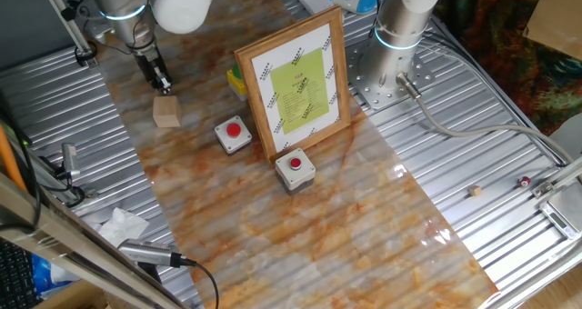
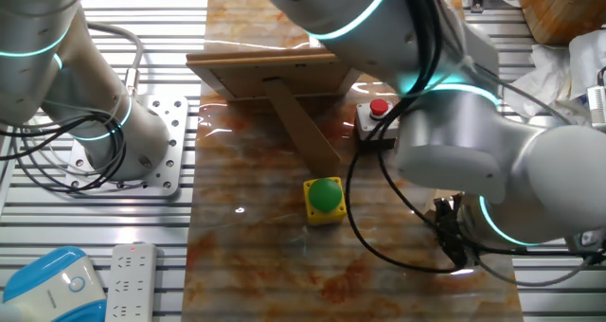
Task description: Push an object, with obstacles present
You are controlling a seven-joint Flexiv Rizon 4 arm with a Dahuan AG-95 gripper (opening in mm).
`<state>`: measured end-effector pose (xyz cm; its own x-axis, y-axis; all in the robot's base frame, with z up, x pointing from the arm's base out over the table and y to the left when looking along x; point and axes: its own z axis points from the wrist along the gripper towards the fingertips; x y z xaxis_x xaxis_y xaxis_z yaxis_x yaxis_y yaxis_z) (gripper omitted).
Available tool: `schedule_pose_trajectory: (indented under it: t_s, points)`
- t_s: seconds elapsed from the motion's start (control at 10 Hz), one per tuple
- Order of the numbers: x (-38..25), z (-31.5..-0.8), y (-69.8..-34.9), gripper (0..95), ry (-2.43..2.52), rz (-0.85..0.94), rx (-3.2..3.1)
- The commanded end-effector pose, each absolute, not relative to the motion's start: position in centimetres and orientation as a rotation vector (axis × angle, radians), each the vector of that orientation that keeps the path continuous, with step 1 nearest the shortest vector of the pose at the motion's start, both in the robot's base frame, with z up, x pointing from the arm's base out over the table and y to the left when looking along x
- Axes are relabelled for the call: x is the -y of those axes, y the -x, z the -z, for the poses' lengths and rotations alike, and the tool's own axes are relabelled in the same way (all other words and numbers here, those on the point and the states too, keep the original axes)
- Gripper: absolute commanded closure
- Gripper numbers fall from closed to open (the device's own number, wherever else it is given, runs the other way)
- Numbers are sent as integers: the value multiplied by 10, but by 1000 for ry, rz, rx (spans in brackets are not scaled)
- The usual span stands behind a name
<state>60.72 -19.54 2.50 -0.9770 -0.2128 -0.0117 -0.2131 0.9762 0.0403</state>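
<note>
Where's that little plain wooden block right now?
In one fixed view the wooden cube sits on the marbled mat's upper left, just below the gripper, left of the nearer red-button box. The arm hides it in the other fixed view.

Wooden cube (image 1: 166, 111) just below the gripper (image 1: 162, 83) in one fixed view; hidden behind the arm in the other. Gripper's fingertips too small and dark to tell apart. Beyond the gripper, yellow box (image 1: 236, 80) mostly hidden behind the framed picture (image 1: 296, 82). Print on the sheet illegible.
</note>
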Motion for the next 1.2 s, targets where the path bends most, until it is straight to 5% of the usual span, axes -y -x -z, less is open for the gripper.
schedule_pose_trajectory:
  t_s: [0.1, 1.2]
  points:
    - [196, -25, -607, 950, 321, -73, -3130]
    - [171, -33, -632, 950, 121, -137, -3154]
